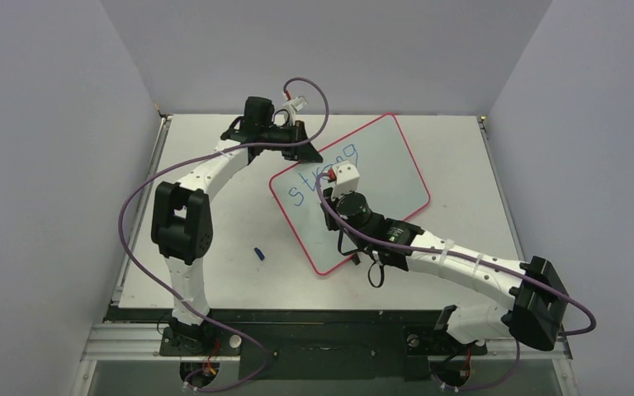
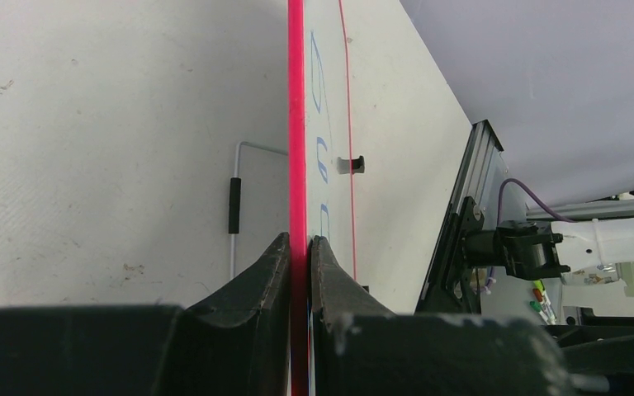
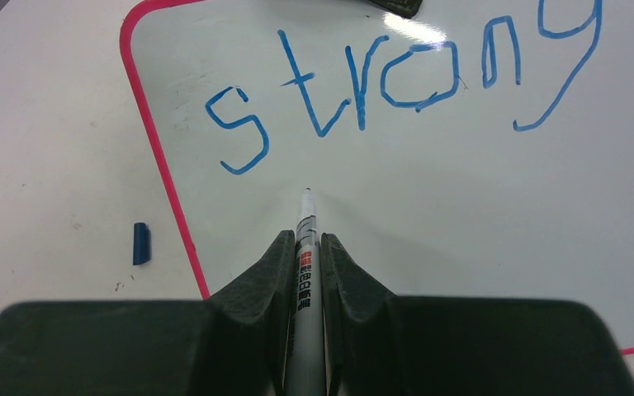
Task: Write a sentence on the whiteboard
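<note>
The whiteboard (image 1: pixel 396 165) lies tilted on the table, pale with a red-pink rim. Blue letters reading "strong" (image 1: pixel 324 175) run along its upper left; in the right wrist view the word (image 3: pixel 396 78) is sharp. My left gripper (image 1: pixel 301 148) is shut on the board's rim (image 2: pixel 297 124) at its far left edge. My right gripper (image 1: pixel 336 191) is shut on a white marker (image 3: pixel 304 256), whose tip sits at the board surface just below the "t". Only the one word shows.
A small blue marker cap (image 1: pixel 258 253) lies on the table left of the board, also in the right wrist view (image 3: pixel 140 243). My left gripper (image 2: pixel 355 164) sits on the board's far rim. The table's metal rail (image 2: pixel 462 214) runs along the right.
</note>
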Action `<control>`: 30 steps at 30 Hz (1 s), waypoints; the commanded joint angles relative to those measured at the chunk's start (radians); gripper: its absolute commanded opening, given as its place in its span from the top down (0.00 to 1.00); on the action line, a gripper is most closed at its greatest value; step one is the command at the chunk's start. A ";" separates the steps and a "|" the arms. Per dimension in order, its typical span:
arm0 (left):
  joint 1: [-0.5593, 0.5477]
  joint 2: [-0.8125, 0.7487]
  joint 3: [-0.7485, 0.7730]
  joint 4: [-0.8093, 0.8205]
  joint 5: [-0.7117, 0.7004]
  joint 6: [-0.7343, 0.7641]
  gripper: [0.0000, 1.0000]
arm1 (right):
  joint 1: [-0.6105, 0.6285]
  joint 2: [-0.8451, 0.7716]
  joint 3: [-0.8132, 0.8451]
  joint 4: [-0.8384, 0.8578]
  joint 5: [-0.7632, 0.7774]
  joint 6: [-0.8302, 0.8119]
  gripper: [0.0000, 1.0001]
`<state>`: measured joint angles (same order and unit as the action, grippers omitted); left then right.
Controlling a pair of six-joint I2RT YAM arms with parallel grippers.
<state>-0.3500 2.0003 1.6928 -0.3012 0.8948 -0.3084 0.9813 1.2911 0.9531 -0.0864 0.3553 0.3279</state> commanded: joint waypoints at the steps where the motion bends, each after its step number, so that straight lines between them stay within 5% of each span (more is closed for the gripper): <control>1: -0.008 -0.064 -0.004 0.012 0.028 0.077 1.00 | -0.004 0.025 -0.011 0.112 -0.008 0.019 1.00; 30: -0.004 -0.067 -0.004 0.011 0.026 0.079 1.00 | -0.021 0.180 0.011 0.223 -0.038 0.025 1.00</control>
<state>-0.3428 1.9957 1.6829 -0.3122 0.8852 -0.2955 0.9672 1.4338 0.9443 0.1066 0.3367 0.3332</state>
